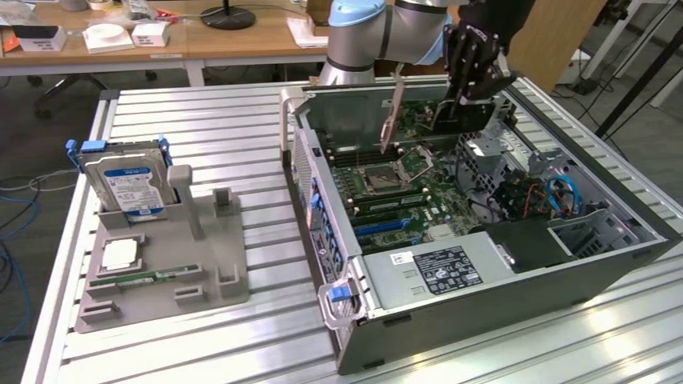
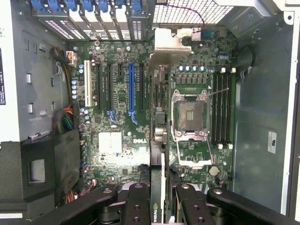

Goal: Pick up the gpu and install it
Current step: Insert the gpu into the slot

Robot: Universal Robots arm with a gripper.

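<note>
My gripper [image 1: 465, 106] is shut on the gpu [image 1: 425, 122], which hangs on edge above the open computer case [image 1: 597, 264]. Its silver end bracket [image 1: 393, 110] points toward the exterior view's left. In the wrist view the gpu [image 2: 158, 140] appears edge-on between my black fingers [image 2: 139, 199], with the bracket [image 2: 167, 40] at its far end. It lines up over the motherboard [image 2: 117, 140] between the blue slot [image 2: 131, 86] and the CPU socket [image 2: 190, 115]. Whether the card touches a slot I cannot tell.
A grey fixture [image 1: 160, 300] on the slatted table at the exterior view's left holds a hard drive with a blue-white label [image 1: 126, 186] and a green memory stick [image 1: 149, 277]. Inside the case sit the power supply [image 1: 437, 268], blue cables [image 1: 561, 198] and memory slots [image 2: 221, 110].
</note>
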